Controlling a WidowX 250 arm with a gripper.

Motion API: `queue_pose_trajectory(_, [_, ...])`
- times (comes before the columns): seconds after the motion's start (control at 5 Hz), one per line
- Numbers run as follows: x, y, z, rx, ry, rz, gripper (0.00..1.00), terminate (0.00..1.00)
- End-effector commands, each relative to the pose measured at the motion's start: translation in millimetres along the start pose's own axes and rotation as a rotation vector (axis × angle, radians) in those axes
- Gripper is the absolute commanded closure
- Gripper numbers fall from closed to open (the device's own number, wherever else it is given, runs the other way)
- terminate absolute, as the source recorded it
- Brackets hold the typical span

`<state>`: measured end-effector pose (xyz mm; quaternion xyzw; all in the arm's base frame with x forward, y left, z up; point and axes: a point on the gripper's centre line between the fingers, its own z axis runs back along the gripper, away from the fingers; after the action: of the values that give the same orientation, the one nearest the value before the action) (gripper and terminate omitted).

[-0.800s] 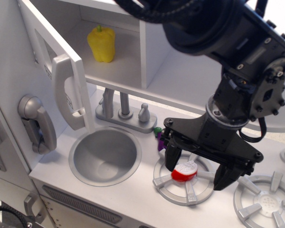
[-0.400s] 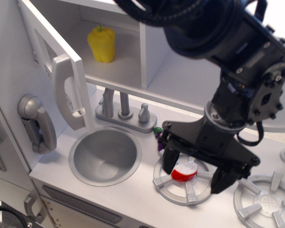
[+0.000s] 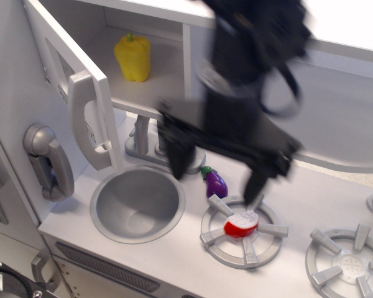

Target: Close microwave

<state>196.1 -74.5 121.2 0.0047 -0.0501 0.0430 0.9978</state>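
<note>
Observation.image view: the gripper [image 3: 219, 176] is rendered motion-blurred, and has been displaced up and toward the left edge of the bench [image 3: 174, 261] compared with 0.4 s ago, when it hung over the red-and-white item [image 3: 239, 225] on the near burner grate [image 3: 244, 233]. That item is left on the grate, untouched, and the purple eggplant [image 3: 216, 183] behind it is now uncovered. The gripper's two fingers are seen spread wide apart with nothing held between them. The microwave [image 3: 137, 56] sits at the rear left corner, its door [image 3: 71, 81] swung wide open toward the camera, long handle [image 3: 87, 121] facing out; a yellow pepper [image 3: 133, 57] is left inside. No contact with the door is seen yet. The shift is judged as the start of an approach to the door, so closing is barely begun. The sink [image 3: 137, 203] and faucet [image 3: 150, 144] lie under the likely path, and the grey handset [image 3: 46, 161] is near the handle.
</note>
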Motion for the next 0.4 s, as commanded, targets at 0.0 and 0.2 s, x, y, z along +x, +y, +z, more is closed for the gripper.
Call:
queue_pose_trajectory(0.0, [11.1, 68.5, 10.5, -0.006, 0.0, 0.009, 0.0, 0.0])
queue_pose_trajectory(0.2, [14.1, 91.8, -5.8, -0.004, 0.016, 0.016, 0.0, 0.0])
